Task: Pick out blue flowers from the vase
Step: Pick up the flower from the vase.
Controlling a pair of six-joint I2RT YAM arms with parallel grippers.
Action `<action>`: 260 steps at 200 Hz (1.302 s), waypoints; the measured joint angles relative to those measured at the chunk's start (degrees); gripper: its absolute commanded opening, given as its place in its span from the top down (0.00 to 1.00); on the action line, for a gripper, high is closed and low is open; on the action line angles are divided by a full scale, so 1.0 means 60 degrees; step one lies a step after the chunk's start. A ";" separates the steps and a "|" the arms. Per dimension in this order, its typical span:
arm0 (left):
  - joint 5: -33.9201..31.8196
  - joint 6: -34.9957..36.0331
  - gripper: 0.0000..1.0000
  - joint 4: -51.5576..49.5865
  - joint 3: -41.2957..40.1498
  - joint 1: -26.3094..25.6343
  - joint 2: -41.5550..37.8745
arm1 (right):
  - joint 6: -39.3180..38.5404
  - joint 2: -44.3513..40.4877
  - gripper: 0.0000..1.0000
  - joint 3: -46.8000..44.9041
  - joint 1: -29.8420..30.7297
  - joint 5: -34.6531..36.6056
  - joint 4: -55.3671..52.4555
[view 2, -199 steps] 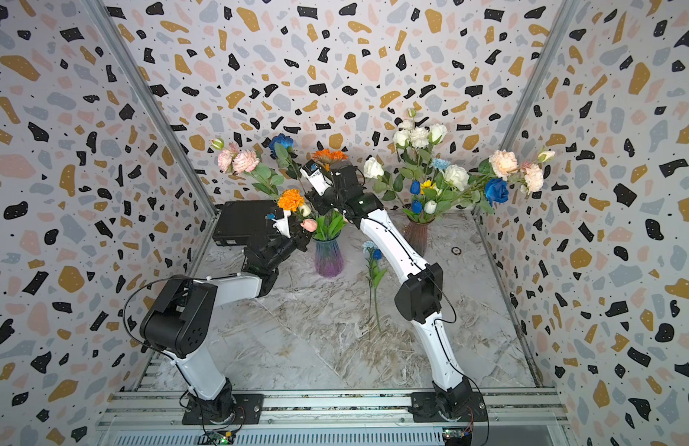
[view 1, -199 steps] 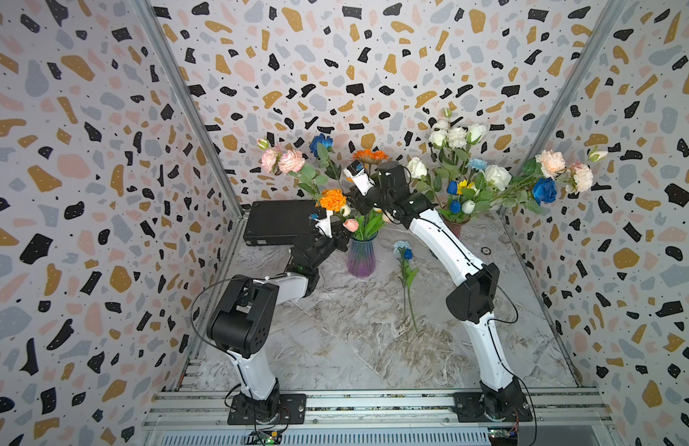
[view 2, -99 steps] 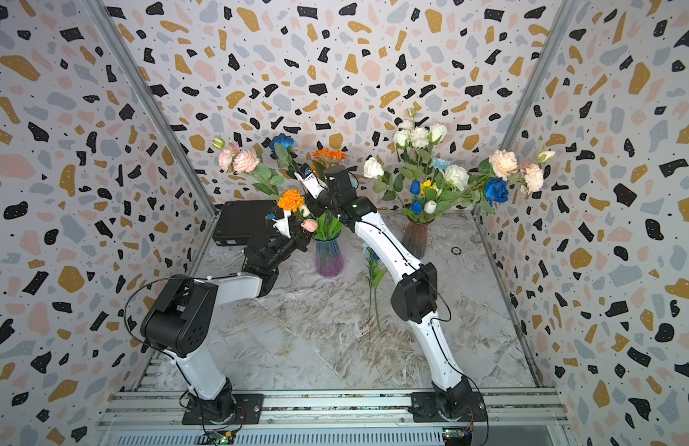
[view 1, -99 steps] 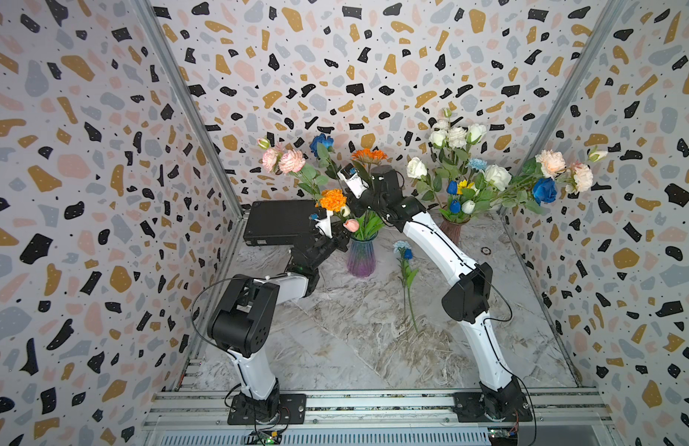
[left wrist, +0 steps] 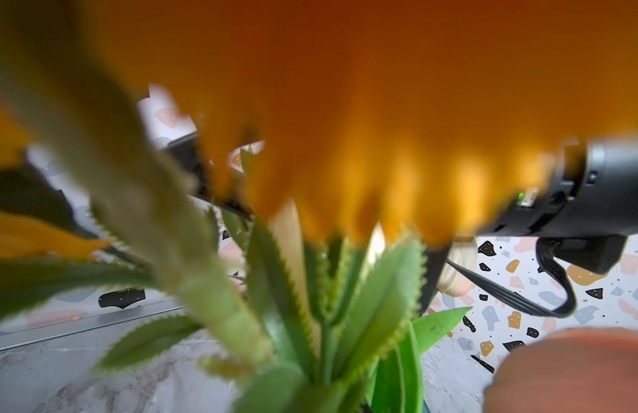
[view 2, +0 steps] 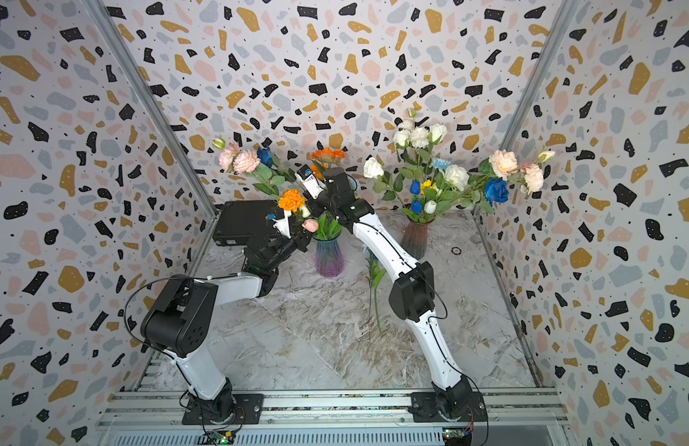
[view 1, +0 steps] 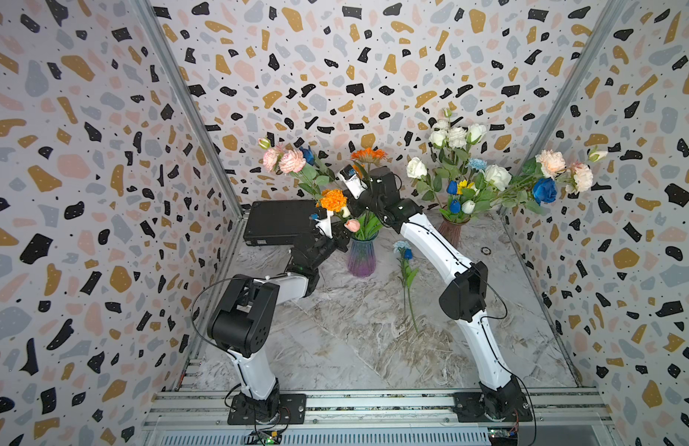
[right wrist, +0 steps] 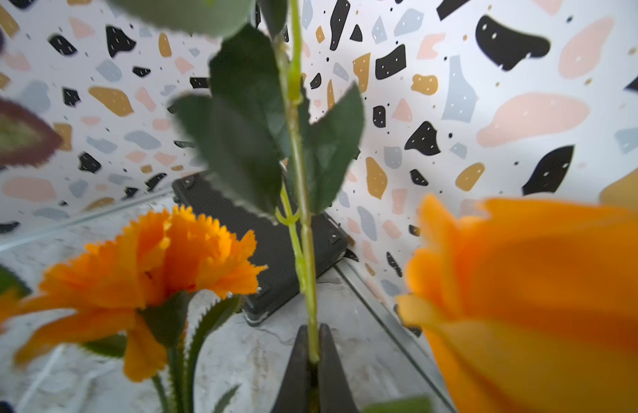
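Up front, 2 blue flowers lie flat on the table (view 1: 335, 328), already out. Behind it, the purple vase (view 1: 361, 260): L gripper (view 1: 337, 240) sits by its rim, can't tell if it's open or closed. R gripper (right wrist: 313, 330) is pinched on a thin stem (right wrist: 307, 257), prob the blue rose (view 1: 307, 155) but the head's out of shot. Risk imo: leaves (right wrist: 246, 143) snag the orange blooms (right wrist: 149, 257) on the pull and the vase tips. More blues (view 1: 544, 190) wait in the back vase (view 1: 452, 231).

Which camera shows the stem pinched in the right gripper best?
Right wrist view: the green stem runs sharp and central, clamped between the jaws of the right gripper. Both top views are too distant to show it. The left wrist view is blocked by a blurred orange flower.
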 measured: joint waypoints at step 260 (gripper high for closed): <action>-0.0058 0.0051 0.80 0.0146 0.0025 0.0000 0.0200 | 0.0240 -0.3115 1.00 -0.3311 0.0550 -0.0073 0.2830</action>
